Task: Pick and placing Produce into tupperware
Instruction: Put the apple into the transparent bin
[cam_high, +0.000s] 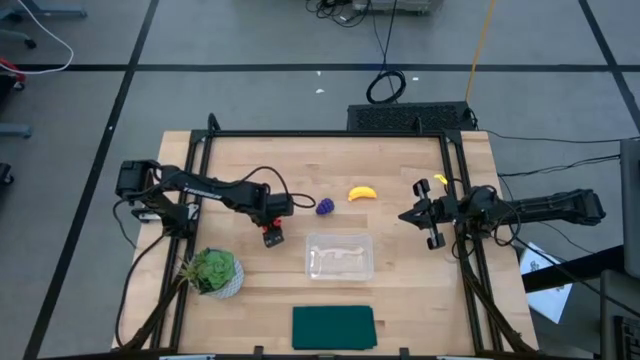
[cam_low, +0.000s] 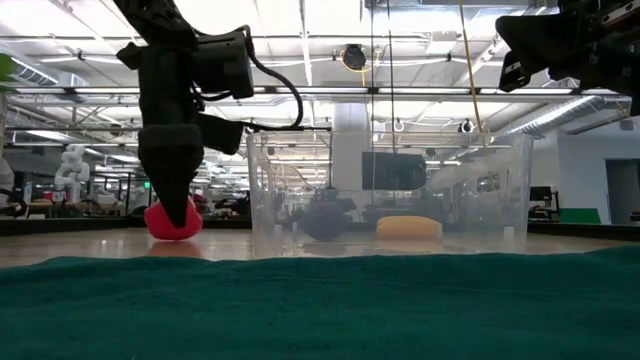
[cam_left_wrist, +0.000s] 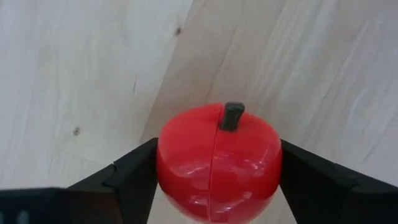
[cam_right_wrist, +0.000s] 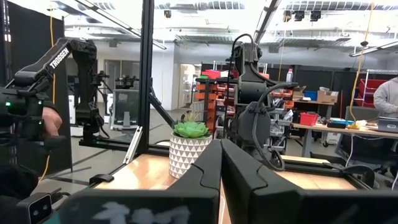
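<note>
The left pincer (cam_high: 272, 232) is lowered to the wooden table (cam_high: 400, 290), its two dark fingers (cam_left_wrist: 127, 177) standing on either side of the red toy apple (cam_left_wrist: 217, 163). In the left wrist view the fingers meet the apple's sides, though whether they press it firmly cannot be told; the apple sits upright on the table with its dark stem up. In the low view the pincer comes down onto the apple from above, left of the tupperware.

The clear tupperware (cam_high: 339, 257) lies just to the right of this pincer on the table and holds none of the fruit. Beyond it, toward the table's far edge, lie the purple grape bunch (cam_high: 325, 206) and, a little right of that, the yellow banana (cam_high: 361, 193), near each other but apart.

The right pincer (cam_high: 432, 225) waits above the table's right edge, well away from the produce, its fingers pressed together with nothing between them.

A leafy plant in a white pot (cam_high: 212, 272) stands near the front left of the table, and a dark green mat (cam_high: 333, 327) lies at the front edge, in front of the tupperware.
</note>
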